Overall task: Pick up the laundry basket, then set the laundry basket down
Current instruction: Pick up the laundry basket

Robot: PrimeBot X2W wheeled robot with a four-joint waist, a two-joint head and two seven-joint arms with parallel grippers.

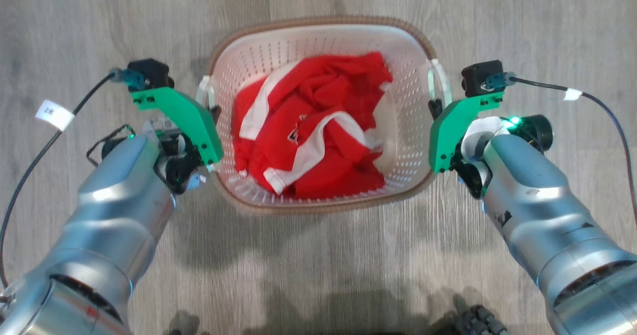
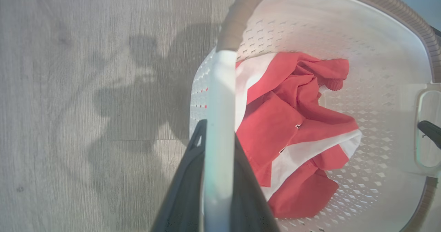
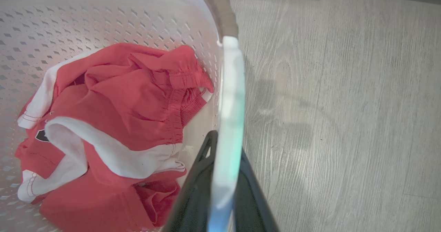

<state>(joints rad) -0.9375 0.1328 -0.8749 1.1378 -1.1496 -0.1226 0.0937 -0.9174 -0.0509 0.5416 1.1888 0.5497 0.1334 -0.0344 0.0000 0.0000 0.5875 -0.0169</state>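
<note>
Grip on the laundry basket [image 1: 408,141] comes from both sides at once. In the head view the basket is over the grey wood-look floor [image 1: 318,265] at the centre, reaching toward 12 o'clock, with a brown woven-look rim band around its white perforated walls; whether its base touches the floor cannot be told. The left gripper [image 1: 215,111] is at the basket's 9 o'clock, at the white left handle [image 1: 204,92], and the right gripper [image 1: 436,107] is at its 3 o'clock, at the white right handle [image 1: 442,78]. In the left wrist view the left gripper [image 2: 219,132] has its two dark fingers drawn nearly together, one on each side of the left handle [image 2: 220,94], both pressed against the white bar that runs up between them toward 12 o'clock. In the right wrist view the right gripper [image 3: 226,143] stands the same way: a narrow gap, one finger on the basket side and one on the floor side of the right handle [image 3: 231,87], pinching it. A crumpled red and white garment [image 1: 318,126] lies inside the basket. At 3 o'clock in the left wrist view, a dark fingertip of the right gripper shows at the far handle's loop
</note>
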